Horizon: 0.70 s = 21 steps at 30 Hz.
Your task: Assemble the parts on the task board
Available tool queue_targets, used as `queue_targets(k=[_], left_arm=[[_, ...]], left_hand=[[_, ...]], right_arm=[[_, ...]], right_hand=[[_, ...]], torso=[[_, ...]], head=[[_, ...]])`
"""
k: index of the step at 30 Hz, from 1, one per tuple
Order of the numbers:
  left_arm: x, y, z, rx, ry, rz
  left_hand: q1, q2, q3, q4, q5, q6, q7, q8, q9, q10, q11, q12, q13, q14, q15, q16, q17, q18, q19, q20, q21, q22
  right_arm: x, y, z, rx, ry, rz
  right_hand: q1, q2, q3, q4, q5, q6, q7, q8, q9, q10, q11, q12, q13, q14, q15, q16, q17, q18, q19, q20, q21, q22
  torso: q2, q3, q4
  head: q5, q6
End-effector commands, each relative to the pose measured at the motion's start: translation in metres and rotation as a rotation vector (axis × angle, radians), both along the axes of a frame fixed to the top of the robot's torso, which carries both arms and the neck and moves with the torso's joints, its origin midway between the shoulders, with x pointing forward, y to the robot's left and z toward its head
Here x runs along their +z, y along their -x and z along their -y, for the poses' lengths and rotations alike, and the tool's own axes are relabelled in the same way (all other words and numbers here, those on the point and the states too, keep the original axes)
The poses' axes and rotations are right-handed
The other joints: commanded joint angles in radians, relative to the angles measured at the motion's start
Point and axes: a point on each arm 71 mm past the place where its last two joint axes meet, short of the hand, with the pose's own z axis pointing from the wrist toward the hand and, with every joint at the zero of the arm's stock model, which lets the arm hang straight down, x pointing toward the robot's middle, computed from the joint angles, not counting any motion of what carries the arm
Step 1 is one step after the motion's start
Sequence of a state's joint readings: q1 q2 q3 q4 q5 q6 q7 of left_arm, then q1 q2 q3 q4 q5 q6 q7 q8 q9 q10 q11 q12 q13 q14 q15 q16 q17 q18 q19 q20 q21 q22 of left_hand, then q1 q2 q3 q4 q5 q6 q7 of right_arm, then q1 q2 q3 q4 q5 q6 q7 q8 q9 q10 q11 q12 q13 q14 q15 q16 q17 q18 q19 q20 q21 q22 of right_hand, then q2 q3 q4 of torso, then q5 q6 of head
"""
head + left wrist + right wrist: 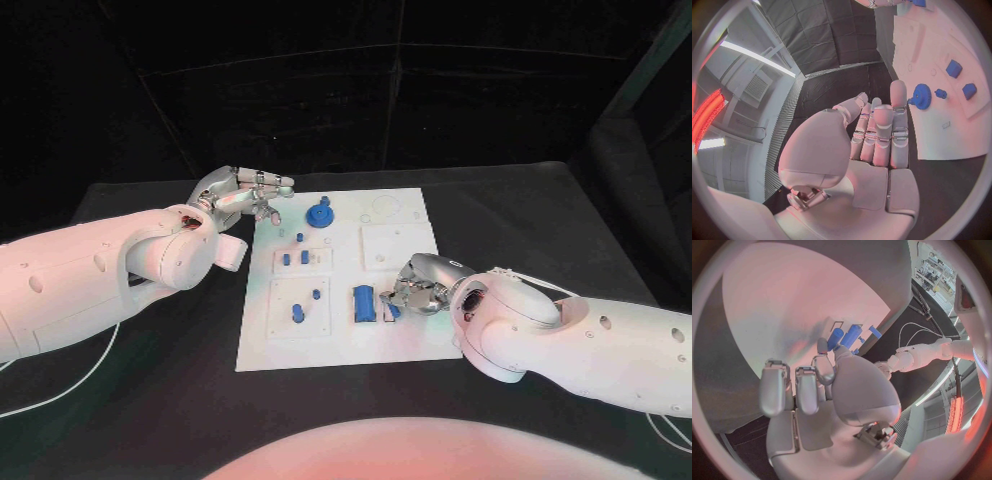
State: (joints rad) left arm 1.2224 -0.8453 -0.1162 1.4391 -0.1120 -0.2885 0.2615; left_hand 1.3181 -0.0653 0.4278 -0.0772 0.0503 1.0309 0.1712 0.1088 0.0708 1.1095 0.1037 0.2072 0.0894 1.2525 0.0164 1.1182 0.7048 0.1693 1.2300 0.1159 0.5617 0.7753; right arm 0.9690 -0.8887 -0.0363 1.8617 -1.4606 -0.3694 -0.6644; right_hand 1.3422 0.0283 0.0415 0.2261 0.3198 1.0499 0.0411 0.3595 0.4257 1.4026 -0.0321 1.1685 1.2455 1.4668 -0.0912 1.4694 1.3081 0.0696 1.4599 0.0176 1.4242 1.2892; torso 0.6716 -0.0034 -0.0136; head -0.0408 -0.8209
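- Left hand (245,192) hovers beside the white board (408,340), fingers (892,125) straight, holding nothing.
- Right hand (415,285) sits over the board by a blue cylinder (365,304); its fingers grip it.

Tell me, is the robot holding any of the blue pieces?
Yes. The left robot hand hangs open beside the task board; the right robot hand grips a blue cylinder.

2 smooth white arms; left hand (242,192) and right hand (413,285) silver, many-fingered; thin white cables trailing.
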Motion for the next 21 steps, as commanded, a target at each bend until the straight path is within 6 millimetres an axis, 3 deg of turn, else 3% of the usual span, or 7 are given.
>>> queue_targets(k=[1, 3, 8, 15, 21], left_arm=[[0.0009, 0.0001, 0.0016, -0.012, 0.008, -0.001], [0.0009, 0.0001, 0.0015, -0.012, 0.007, -0.001], [0.0008, 0.0001, 0.0014, -0.013, 0.007, -0.002], [0.0008, 0.0, 0.0014, -0.013, 0.007, -0.003], [0.0007, 0.0, 0.0014, -0.013, 0.007, -0.003]], left_hand=[[-0.001, 0.01, -0.004, -0.001, 0.002, -0.007, 0.002, 0.005, -0.002, -0.007, -0.001, 0.005, 0.001, -0.009, 0.001, 0.002, -0.001, 0.013, 0.005, -0.001, -0.005, -0.001], [0.0, 0.011, -0.004, -0.001, 0.002, -0.007, 0.002, 0.005, -0.002, -0.007, -0.001, 0.005, 0.001, -0.009, 0.001, 0.001, -0.002, 0.013, 0.005, -0.001, -0.005, -0.002], [0.0, 0.011, -0.004, -0.001, 0.002, -0.007, 0.002, 0.005, -0.002, -0.007, -0.001, 0.005, 0.001, -0.009, 0.001, 0.001, -0.002, 0.013, 0.005, -0.001, -0.005, -0.002], [0.0, 0.011, -0.004, -0.001, 0.002, -0.007, 0.002, 0.005, -0.002, -0.007, -0.001, 0.005, 0.001, -0.009, 0.001, 0.001, -0.002, 0.013, 0.005, -0.001, -0.005, -0.002], [0.0, 0.011, -0.004, -0.001, 0.002, -0.007, 0.002, 0.005, -0.002, -0.007, -0.001, 0.005, 0.001, -0.009, 0.001, 0.001, -0.002, 0.013, 0.005, -0.001, -0.005, -0.002]], right_arm=[[-0.0009, 0.0007, -0.0017, 0.009, 0.01, -0.007], [-0.0012, 0.0007, -0.002, 0.012, 0.013, -0.01], [-0.0015, 0.0008, -0.0024, 0.015, 0.016, -0.013], [-0.0013, 0.0007, -0.0024, 0.013, 0.013, -0.011], [-0.0004, 0.001, -0.0015, 0.01, 0.005, -0.004]], right_hand=[[-0.045, -0.021, -0.021, 0.031, 0.033, 0.01, 0.003, 0.004, 0.0, 0.007, 0.003, 0.01, 0.006, 0.073, -0.001, 0.005, 0.106, -0.013, 0.003, 0.0, 0.004, 0.002], [-0.067, -0.033, -0.037, 0.045, 0.06, 0.013, 0.004, 0.005, 0.001, 0.009, 0.004, 0.013, 0.01, 0.073, -0.001, 0.005, 0.107, -0.013, 0.003, 0.001, 0.004, 0.003], [-0.111, -0.045, -0.071, 0.063, 0.074, 0.018, 0.005, 0.005, 0.002, 0.012, 0.005, 0.016, 0.015, 0.073, 0.0, 0.006, 0.108, -0.013, 0.003, 0.002, 0.005, 0.005], [-0.165, -0.029, -0.113, 0.065, 0.026, 0.02, 0.006, 0.003, 0.002, 0.013, 0.006, 0.015, 0.018, 0.073, 0.001, 0.006, 0.109, -0.013, 0.004, 0.003, 0.005, 0.006], [-0.182, -0.02, -0.127, 0.066, 0.016, 0.021, 0.005, 0.003, 0.003, 0.014, 0.005, 0.016, 0.02, 0.074, 0.001, 0.006, 0.109, -0.013, 0.004, 0.003, 0.005, 0.007]], torso=[[0.0, -0.0005, 0.0005], [0.0, -0.0004, 0.0001], [0.0, -0.0004, -0.0001], [0.0, -0.0002, -0.0003], [0.0, 0.0004, -0.0005]], head=[[0.002, -0.002], [0.002, -0.002], [0.002, -0.003], [0.003, -0.004], [0.003, -0.003]])
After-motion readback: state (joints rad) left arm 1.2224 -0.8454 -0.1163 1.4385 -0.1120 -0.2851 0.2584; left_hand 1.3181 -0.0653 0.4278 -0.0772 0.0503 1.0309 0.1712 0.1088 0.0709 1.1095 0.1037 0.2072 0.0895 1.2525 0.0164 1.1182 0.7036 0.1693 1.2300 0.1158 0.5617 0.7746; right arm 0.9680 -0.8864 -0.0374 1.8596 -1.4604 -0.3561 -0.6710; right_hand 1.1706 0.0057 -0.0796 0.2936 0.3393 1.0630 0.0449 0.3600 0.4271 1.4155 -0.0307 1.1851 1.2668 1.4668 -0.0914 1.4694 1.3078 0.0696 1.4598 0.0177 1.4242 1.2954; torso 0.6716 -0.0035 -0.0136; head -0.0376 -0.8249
